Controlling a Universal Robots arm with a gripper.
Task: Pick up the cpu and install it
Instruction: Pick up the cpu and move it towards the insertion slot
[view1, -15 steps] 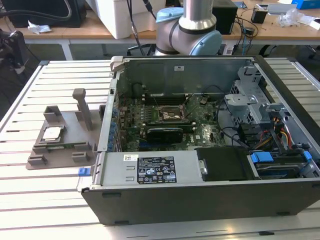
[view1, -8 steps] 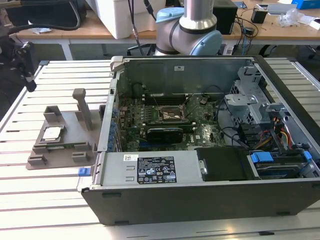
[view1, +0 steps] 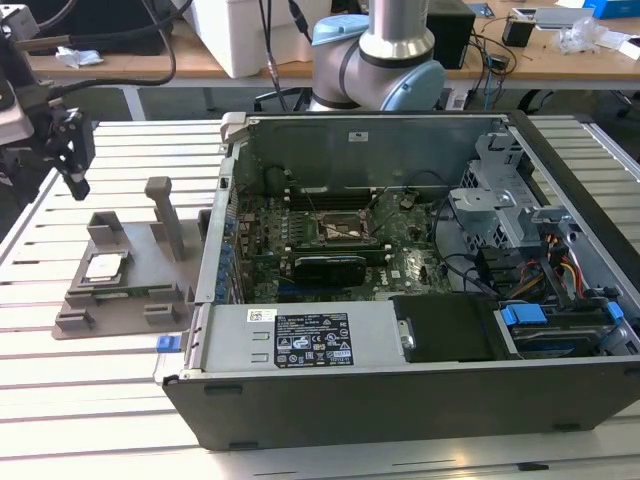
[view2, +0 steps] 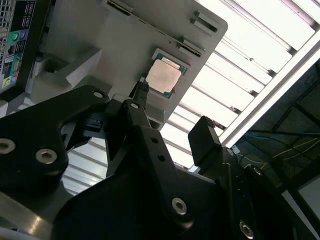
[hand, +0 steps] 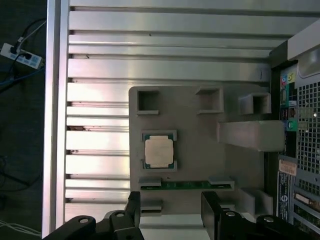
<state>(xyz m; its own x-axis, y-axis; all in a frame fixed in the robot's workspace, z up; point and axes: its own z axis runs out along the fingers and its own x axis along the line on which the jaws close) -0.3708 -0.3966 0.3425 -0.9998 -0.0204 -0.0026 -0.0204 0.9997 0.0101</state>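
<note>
Status: gripper (hand: 172, 205) is hanging open above the grey plastic tray (hand: 195, 145), black fingers (view2: 141, 90) spread, gripping nothing. cpu (hand: 159, 151), flat, square, with a matte silvery lid, is sitting in the tray's square recess beside the open steel computer case (view1: 400, 390).

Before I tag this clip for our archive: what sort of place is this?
Probably a robotics lab or workshop: an open computer case lies on a slatted metal table, a cpu sits in a grey holder tray, and a wooden desk with cables stands behind.
</note>
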